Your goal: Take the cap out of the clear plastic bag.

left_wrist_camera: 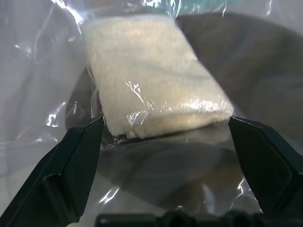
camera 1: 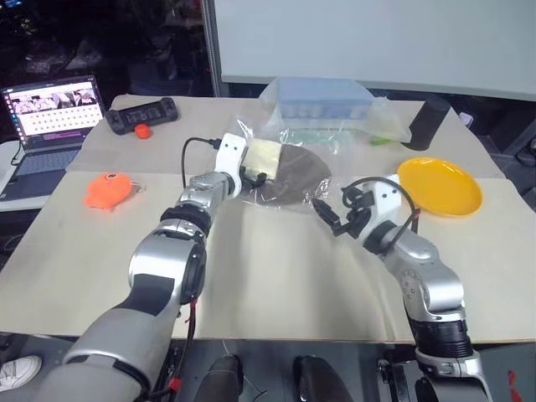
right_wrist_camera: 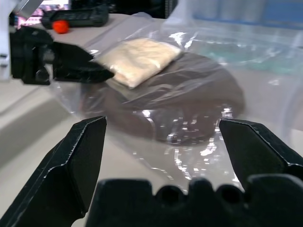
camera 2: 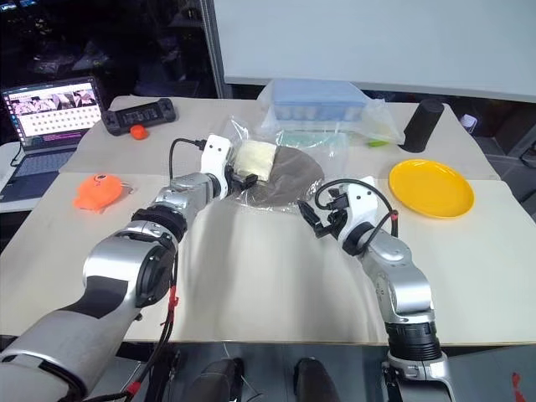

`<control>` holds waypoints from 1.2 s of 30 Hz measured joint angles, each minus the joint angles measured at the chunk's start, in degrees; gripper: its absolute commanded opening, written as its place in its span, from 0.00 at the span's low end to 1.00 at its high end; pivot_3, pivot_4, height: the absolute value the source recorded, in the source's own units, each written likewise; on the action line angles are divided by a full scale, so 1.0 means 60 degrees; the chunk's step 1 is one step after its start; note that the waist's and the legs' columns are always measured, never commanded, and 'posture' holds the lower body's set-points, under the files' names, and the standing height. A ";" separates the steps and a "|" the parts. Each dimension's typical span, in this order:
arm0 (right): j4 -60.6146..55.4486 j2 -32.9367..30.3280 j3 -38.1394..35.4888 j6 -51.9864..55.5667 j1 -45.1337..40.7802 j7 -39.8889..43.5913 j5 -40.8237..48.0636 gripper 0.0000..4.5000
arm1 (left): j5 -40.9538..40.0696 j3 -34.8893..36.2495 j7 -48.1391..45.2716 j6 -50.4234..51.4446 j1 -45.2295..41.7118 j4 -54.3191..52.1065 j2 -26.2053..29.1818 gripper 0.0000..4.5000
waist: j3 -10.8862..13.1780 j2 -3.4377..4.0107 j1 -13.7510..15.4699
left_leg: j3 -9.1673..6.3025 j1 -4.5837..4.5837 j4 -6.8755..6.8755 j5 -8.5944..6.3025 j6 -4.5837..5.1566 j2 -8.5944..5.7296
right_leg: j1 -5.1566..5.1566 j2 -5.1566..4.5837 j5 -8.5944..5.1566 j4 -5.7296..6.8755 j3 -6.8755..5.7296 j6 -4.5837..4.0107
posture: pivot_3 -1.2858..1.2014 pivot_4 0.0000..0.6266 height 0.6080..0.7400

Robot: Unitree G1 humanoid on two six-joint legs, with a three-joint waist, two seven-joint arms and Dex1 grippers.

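The left gripper is spread wide at the pale packet on the cap, inside the clear plastic bag. The right gripper, also spread, faces the bag's edge on the table, holding nothing.

Dark brown cap, pale yellow packet, yellow plate.

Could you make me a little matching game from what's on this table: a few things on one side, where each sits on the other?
Things:
1. cap
2. yellow plate
3. orange toy
4. laptop

Places:
A. far left edge of the table
B. inside the clear plastic bag
C. right of the bag
D. left of the left gripper

Pairs: 1-B, 2-C, 3-D, 4-A
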 measured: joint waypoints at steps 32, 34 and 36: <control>0.0118 0.0119 0.0156 -0.0020 0.0064 0.0035 -0.0213 1.00 | 0.0693 -0.0603 -0.2538 -0.1575 0.2039 -0.3710 0.1694 0.74 | -0.0002 0.0004 -0.0197 | 0.0003 0.0021 0.0068 0.0002 -0.0003 0.0009 | 0.0002 0.0008 0.0006 0.0089 0.0017 -0.0012 | 0.52 0.24 1.00; 0.0224 0.0136 0.0169 -0.0031 0.0065 0.0047 -0.0262 1.00 | 0.0892 -0.1017 -0.2868 -0.1716 0.3300 -0.4982 0.2103 0.92 | -0.0002 0.0005 -0.0230 | 0.0002 0.0018 0.0069 0.0005 -0.0006 0.0012 | -0.0004 0.0007 0.0013 0.0093 0.0020 -0.0022 | 0.52 0.24 1.00; 0.0277 0.0136 0.0179 -0.0047 0.0076 0.0081 -0.0271 1.00 | 0.1222 -0.1472 -0.3017 -0.2071 0.4092 -0.5828 0.2415 0.98 | -0.0001 0.0004 -0.0220 | 0.0002 0.0018 0.0070 0.0005 -0.0007 0.0012 | -0.0003 0.0006 0.0015 0.0093 0.0019 -0.0025 | 0.52 0.24 1.00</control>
